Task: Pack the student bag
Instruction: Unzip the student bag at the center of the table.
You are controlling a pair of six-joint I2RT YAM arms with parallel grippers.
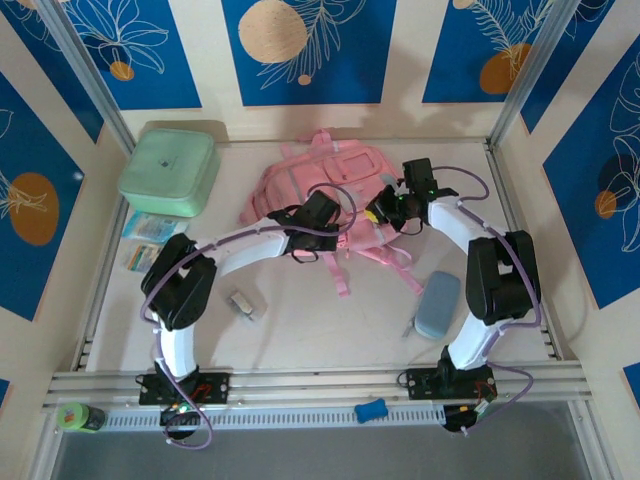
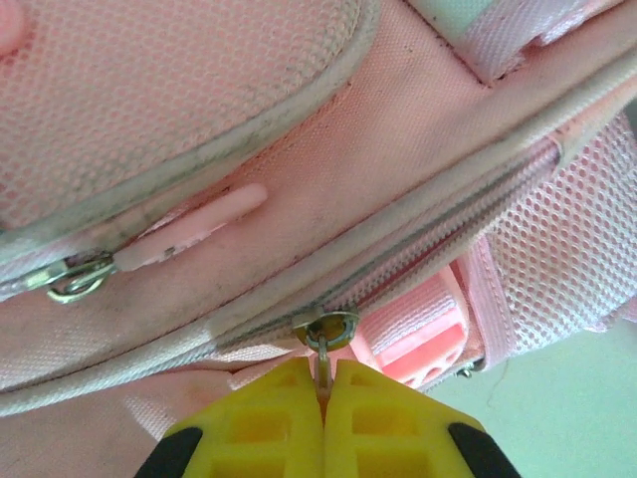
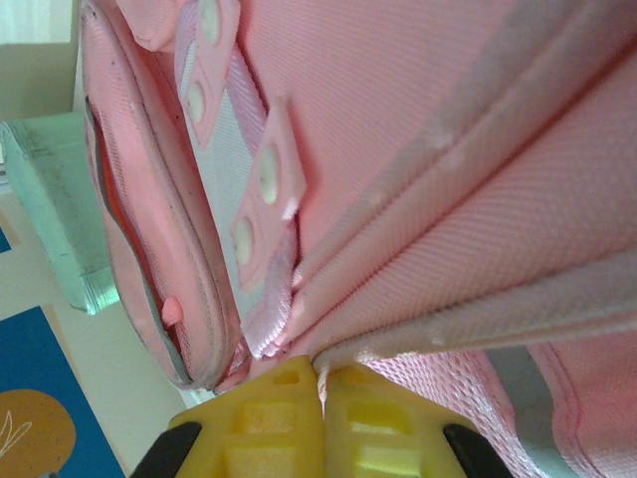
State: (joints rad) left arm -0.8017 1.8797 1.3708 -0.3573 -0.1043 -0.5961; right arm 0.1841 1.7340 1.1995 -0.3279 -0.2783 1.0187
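Hidden: both arms cover the student bag's (image 1: 318, 180) near edge.
Look: pink, mesh panels, grey piping, lying at the bench's (image 1: 330, 325) 12 o'clock.
Left tool (image 2: 323, 383): clamped on zipper pull (image 2: 322, 351).
Right tool (image 3: 320, 386): clamped on piped seam.

The student bag (image 1: 318, 185) lies flat on the worktop (image 1: 330, 320), toward the back and about the middle. It's a soft pink backpack with its front pockets facing up. Its pink straps (image 1: 345, 265) trail loose toward the near edge. Up close, a long zip looks shut beyond its metal slider (image 2: 323, 327). Another zip carries a pink rubber tab (image 2: 194, 224), and there's a mesh side pocket (image 2: 572, 244).
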